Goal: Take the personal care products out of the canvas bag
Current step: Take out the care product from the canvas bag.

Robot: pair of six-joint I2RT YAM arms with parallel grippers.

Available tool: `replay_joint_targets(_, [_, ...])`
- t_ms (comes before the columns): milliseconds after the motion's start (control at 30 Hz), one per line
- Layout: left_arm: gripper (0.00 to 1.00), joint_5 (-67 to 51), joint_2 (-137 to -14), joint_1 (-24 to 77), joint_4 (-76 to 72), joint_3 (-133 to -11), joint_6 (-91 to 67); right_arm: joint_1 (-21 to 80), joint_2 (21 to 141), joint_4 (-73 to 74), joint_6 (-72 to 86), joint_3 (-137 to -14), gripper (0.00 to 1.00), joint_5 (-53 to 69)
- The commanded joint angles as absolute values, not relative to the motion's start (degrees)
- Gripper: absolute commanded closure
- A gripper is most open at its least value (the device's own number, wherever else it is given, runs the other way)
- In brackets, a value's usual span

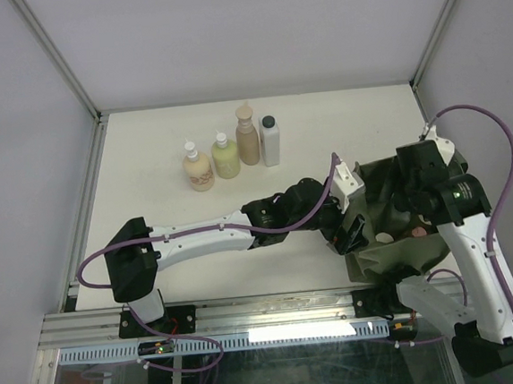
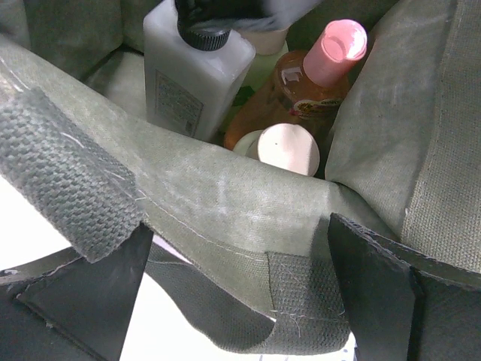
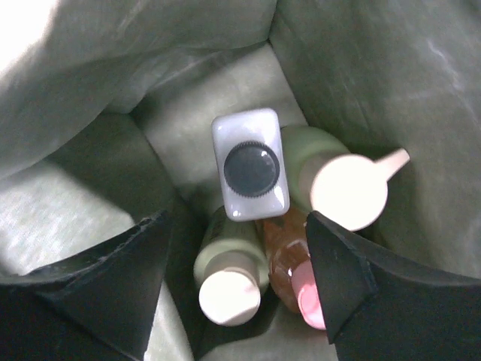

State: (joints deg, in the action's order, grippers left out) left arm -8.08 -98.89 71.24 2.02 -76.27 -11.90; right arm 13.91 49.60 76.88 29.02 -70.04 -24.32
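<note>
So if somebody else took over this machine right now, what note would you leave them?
Left end effector: open, canvas bag rim between its fingers, not clamped.
Right end effector: open, inside the bag above the bottles, holding nothing.
Done: four out, standing on the table: tan bottle, yellow-green bottle, tall beige bottle, white bottle.
Left: at least four in the bag: black-capped white bottle, pink-capped orange bottle, two green bottles.
</note>
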Motion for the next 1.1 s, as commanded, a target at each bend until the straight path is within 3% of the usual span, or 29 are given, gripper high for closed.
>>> replay_joint_targets(0, [0.01, -10.5, -100.0, 72.5, 5.0, -77.8, -7.7, 13.4, 50.9, 70.5, 26.2, -68.3, 0.21, -27.8])
replay_joint_targets(133, [0.01, -10.3, -100.0, 72.5, 5.3, -78.3, -6.0, 10.5, 54.8, 69.4, 25.0, -67.6, 0.10, -25.6])
replay_joint_targets(367, [0.01, -8.8, -99.5, 72.4, 5.4, -79.3, -3.3, 2.9, 59.0, 67.1, 26.4, -62.4, 0.10, -13.0])
replay_joint_targets(600, [0.01, -8.2, -99.4, 72.4, 5.8, -80.0, -2.6, 1.1, 58.8, 64.4, 28.2, -55.6, 0.10, -10.0])
replay_joint_targets(933, [0.01, -8.4, -99.8, 72.4, 6.2, -81.7, -3.4, -0.3, 61.1, 60.9, 28.6, -53.0, 0.21, -10.8])
replay_joint_targets(1067, [0.01, -8.6, -100.1, 72.4, 7.2, -83.4, -3.5, -0.4, 61.8, 60.4, 28.4, -52.9, 0.38, -10.9])
